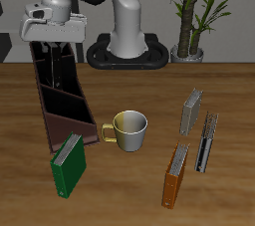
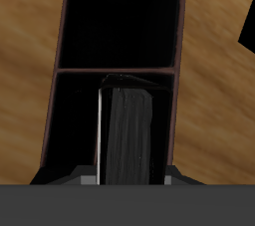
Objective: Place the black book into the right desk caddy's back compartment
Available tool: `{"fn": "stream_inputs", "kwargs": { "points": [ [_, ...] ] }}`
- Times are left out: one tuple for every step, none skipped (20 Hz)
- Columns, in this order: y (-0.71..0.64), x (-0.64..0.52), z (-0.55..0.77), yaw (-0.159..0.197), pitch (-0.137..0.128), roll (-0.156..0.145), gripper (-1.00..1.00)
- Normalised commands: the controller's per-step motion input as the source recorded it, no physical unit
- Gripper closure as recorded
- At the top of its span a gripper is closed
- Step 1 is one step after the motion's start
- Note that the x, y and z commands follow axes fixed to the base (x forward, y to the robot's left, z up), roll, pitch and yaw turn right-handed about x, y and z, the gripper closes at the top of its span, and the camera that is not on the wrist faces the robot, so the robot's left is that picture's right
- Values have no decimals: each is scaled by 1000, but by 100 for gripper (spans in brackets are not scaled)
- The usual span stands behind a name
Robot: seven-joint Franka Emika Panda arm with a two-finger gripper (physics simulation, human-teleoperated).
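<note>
The right desk caddy [image 1: 62, 106] is a long dark reddish-brown box running from the back of the table toward the front. My gripper [image 1: 50, 47] hangs over its middle part. The black book [image 2: 127, 135] stands upright between my fingers, dark grey page edges showing. Its lower part is at a middle compartment [image 2: 70, 130], just behind the front cross divider [image 2: 115, 70]. In the exterior view the book [image 1: 53, 59] is a dark shape under the gripper. The gripper [image 2: 127, 178] looks shut on it.
A green book [image 1: 68, 163] leans at the caddy's near end. A yellow mug [image 1: 129, 130] stands beside the caddy. An orange book [image 1: 175, 175], a grey book [image 1: 191, 111] and a thin dark book [image 1: 207, 140] lie farther across. The robot base [image 1: 125, 51] and a potted plant [image 1: 194, 11] are behind.
</note>
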Motion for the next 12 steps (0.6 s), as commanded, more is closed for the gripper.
{"fn": "stream_inputs", "kwargs": {
  "points": [
    [13, 79, -46, 20, 1, -3, 100],
    [23, 109, -55, 11, -15, -3, 100],
    [-228, 324, -317, -76, 83, -44, 100],
    [-26, 148, -200, -26, -1, -17, 100],
    [-78, 144, -278, 11, 25, -21, 100],
    [-131, 129, -268, -59, 77, -20, 100],
    [-79, 124, -252, -54, 38, -26, 100],
    [-94, 80, -198, -9, 34, -43, 100],
    [-142, 47, -230, -78, 60, -67, 100],
    [83, 32, -178, 16, 23, 25, 100],
    [-112, 21, -258, -2, 52, -28, 100],
    [56, 25, -194, -54, 58, -41, 100]
  ]
}}
